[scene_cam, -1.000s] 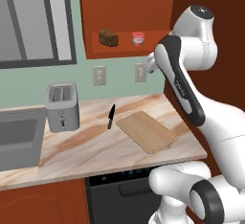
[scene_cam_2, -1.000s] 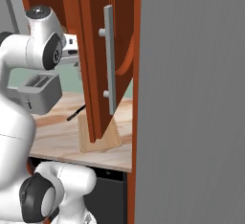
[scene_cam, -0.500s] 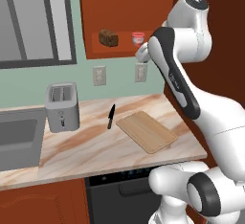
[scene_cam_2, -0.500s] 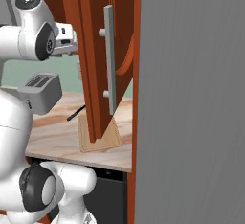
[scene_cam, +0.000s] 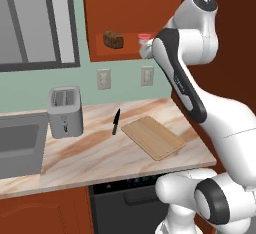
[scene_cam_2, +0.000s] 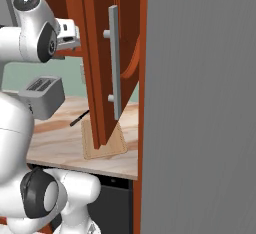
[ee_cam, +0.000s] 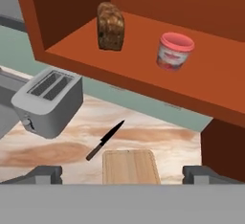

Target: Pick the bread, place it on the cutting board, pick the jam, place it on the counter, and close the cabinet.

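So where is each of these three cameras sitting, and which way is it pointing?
Left base view: behind the arm on its left, looking forward over the counter at toaster, knife, cutting board; the arm rises at right.
Right base view: behind on the right, facing the open cabinet door; white arm at left.
Hand view: on the hand, facing the shelf with bread and jam; open gripper fingertips at bottom.
All share the cutting board and toaster.

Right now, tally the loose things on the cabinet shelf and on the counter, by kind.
Food on the shelf: 2, the bread and the jam
Appliances on the counter: 1, the toaster
Knives: 1, the knife
Boards: 1, the cutting board
Total: 5
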